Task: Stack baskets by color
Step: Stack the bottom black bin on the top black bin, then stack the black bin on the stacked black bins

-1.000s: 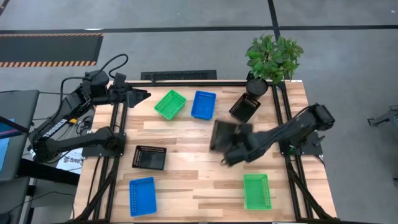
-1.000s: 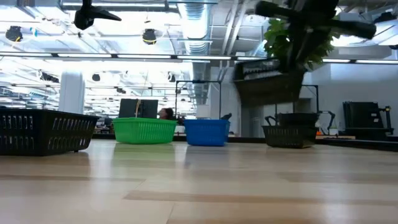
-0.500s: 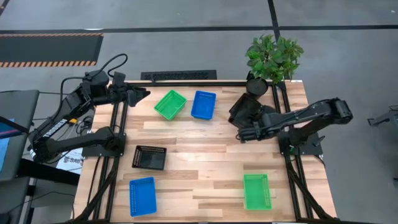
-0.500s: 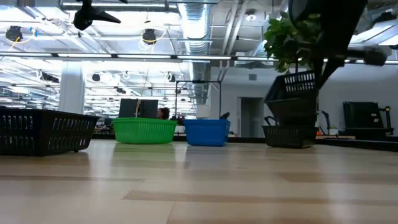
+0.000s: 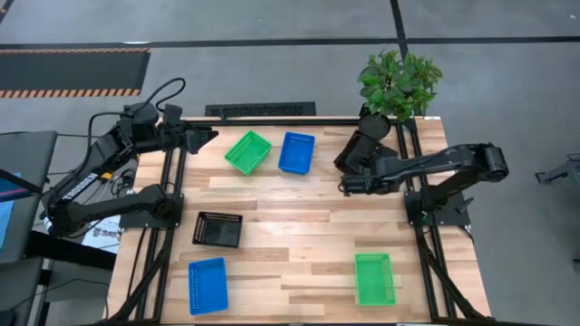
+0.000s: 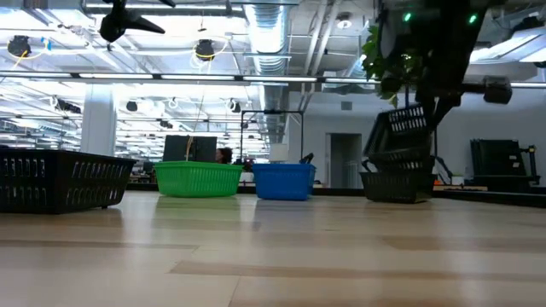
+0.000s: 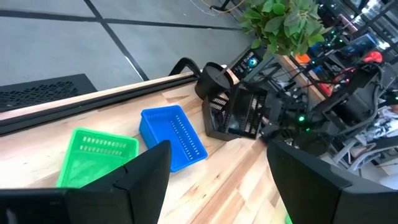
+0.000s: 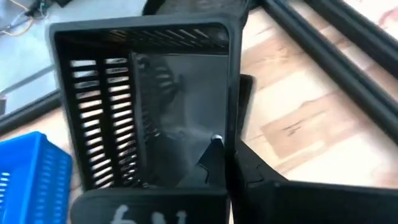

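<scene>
- The right gripper (image 5: 352, 184) is clenched on the side wall of a black perforated plastic basket (image 6: 401, 136), holding it tilted over a second black basket (image 6: 394, 184) that sits flat at the table's far right corner, beside the black pot of a leafy green plant (image 5: 374, 124).
- The step in hand, as I judge it, is nesting the carried basket into the one beneath; the next move calls for levelling it, squaring its rim with the lower rim, and only then letting go.
- The low view shows the tilt and what seems to be a lower edge touching the seated basket, though I cannot be sure of contact from there; the high view merges both into one dark shape.
- The right wrist view alone shows the finger pinching the wall from inside.
- The left gripper (image 7: 217, 180) waits with its jaws apart and empty, raised by the table's far left corner.
- Another black mesh basket (image 5: 218, 229) lies near the left edge, well apart; a bright green basket (image 5: 247, 151) and a blue basket (image 5: 296, 152) sit side by side at the back; a second blue basket (image 5: 207, 285) and a second green basket (image 5: 374, 278) rest along the near edge.
</scene>
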Robot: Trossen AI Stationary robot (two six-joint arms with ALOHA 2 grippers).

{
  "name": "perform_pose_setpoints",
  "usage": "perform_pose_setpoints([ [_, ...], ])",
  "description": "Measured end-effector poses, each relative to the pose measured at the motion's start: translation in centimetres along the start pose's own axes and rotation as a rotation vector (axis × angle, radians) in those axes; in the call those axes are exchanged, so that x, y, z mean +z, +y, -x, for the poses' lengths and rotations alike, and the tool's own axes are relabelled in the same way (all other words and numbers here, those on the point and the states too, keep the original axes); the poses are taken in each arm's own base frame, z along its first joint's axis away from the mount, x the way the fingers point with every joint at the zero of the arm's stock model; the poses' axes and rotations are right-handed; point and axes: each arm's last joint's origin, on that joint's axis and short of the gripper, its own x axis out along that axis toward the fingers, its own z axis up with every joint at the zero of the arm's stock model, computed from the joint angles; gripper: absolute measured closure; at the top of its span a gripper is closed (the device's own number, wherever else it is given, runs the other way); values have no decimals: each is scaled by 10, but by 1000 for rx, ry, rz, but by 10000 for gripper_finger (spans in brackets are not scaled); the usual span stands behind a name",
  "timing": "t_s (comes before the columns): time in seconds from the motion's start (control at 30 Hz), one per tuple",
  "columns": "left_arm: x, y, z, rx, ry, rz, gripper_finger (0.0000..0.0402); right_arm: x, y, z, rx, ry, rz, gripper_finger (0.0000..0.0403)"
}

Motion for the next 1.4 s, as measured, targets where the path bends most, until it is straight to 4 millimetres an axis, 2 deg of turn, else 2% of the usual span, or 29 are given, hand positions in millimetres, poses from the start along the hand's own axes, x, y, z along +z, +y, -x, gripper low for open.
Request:
perform_pose_setpoints([
  [0.27,-1,0,1,-2,8,8,148,-19,14,-14,-13,52,-21,400],
  [0.5,-1,-1,1,-32,27,23,148,-29,20,-3,85,121,-69,386],
  [0.77,-1,-1,1,-33,29,15,148,-35,16,3,76,186,-40,382],
  [1.0,-2,-1,1,-34,31,13,148,-30,16,-6,-22,271,-51,331],
  [1.17,-2,-1,1,-43,38,14,148,-27,18,-9,-39,300,-62,273],
  [1.3,-2,-1,1,-44,39,15,148,-22,17,-5,-17,308,-65,217],
  [1.4,-3,-2,1,-77,62,19,148,-13,17,7,61,302,-19,182],
])
